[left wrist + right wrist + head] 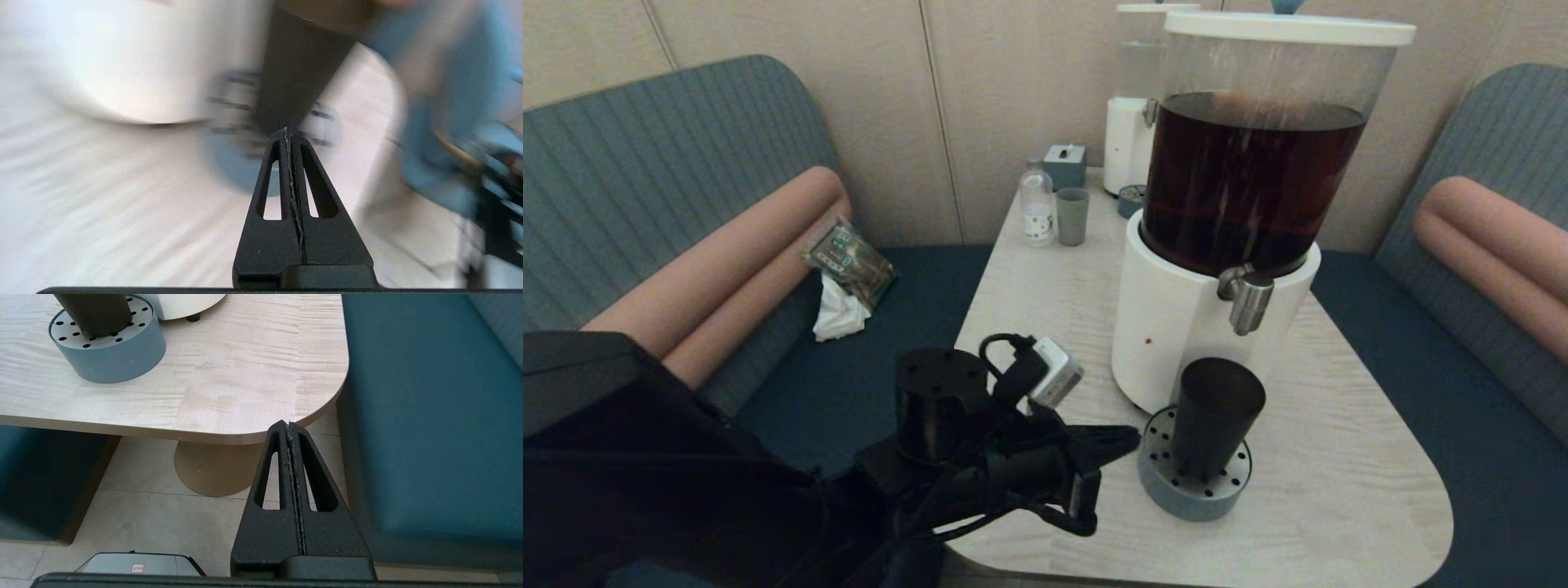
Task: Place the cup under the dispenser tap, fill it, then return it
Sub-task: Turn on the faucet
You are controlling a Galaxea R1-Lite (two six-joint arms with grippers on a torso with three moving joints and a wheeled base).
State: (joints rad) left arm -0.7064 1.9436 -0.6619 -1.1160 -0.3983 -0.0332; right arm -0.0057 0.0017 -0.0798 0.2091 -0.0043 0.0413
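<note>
A: Item one, black left gripper [1123, 438]?
B: Fingers pressed together, empty, just beside the grey-blue perforated drip stand [1194, 490].
A: Item two?
B: Dark smoky tapered plastic cup [1213, 416], upright on that stand, below the brushed-steel tap [1246, 298].
A: Right gripper [289, 425]?
B: Closed, off the table's [253, 375] corner.

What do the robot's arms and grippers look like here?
The left arm is matte black, with a round drum-like joint, a looping black cable and a small white box. Both the left gripper and right gripper have black wedge-shaped jaws with long slots.
</note>
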